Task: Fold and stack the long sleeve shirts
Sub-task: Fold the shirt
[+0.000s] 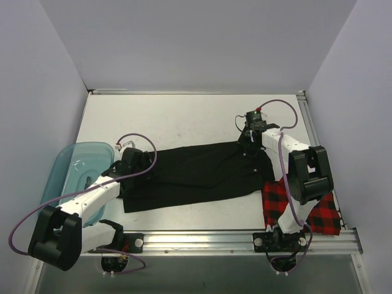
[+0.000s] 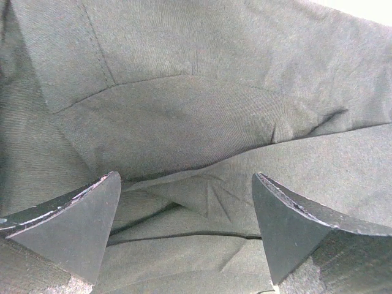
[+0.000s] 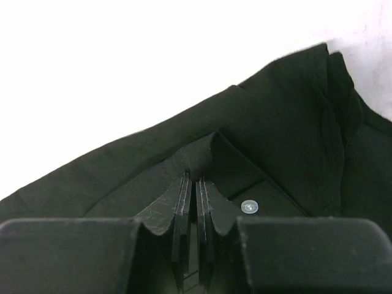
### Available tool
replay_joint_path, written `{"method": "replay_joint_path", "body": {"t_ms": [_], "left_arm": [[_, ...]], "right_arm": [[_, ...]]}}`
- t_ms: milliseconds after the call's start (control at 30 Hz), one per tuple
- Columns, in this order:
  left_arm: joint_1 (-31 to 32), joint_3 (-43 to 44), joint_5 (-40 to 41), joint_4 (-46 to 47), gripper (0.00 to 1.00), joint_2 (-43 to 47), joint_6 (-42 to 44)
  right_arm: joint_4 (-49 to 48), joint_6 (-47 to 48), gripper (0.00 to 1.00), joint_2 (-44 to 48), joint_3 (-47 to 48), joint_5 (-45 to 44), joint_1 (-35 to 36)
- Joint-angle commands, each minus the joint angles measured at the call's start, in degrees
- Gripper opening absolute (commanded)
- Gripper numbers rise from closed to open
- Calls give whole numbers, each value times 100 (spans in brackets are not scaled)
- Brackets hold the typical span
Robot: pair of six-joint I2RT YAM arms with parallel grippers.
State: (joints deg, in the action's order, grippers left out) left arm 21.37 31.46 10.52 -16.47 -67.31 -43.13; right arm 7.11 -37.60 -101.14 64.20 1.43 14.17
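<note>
- The black shirt (image 1: 196,174) is my landmark. It lies spread flat across the middle of the tabletop (image 1: 184,116), long side running left to right.
- Left jaws: released and spread wide, hanging over the black shirt's left end. Creased dark cloth fills the gap between the two tips. I cannot tell if the tips press into it.
- Right jaws: clenched at the black shirt's far right end, pinching a small raised ridge of its cloth. A white button (image 3: 248,207) sits just beside the tips.
- The red-and-black check shirt (image 1: 318,214) lies bunched at the black shirt's near right corner, its edge meeting it, partly under my right arm.
- A teal plastic tub (image 1: 73,168) sits to the left of the black shirt, beyond my left arm.
</note>
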Motion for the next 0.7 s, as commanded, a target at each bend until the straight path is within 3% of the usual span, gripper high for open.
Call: {"method": "replay_joint_path", "body": {"t_ms": [0,267,433,467,533,667], "left_arm": [[-45,228,125,-85,97,227,-11],[-54,545,257,-251,97,227,182],[252,993,64,-523,97,385,621],[359,1063,46,-567,97,394,692],[787,1308,55,-664,98,368,640],[1580,1731,204,-638,97,87,420]], "right_arm": [[106,139,1,148,294,-222,-55],[176,245,4,-107,584,-240,-46],[325,534,35,85,629,-196,-20],[395,561,45,260,611,-196,-29],[440,622,53,489,488,15,-20],[414,474,54,1131,154,453,41]]}}
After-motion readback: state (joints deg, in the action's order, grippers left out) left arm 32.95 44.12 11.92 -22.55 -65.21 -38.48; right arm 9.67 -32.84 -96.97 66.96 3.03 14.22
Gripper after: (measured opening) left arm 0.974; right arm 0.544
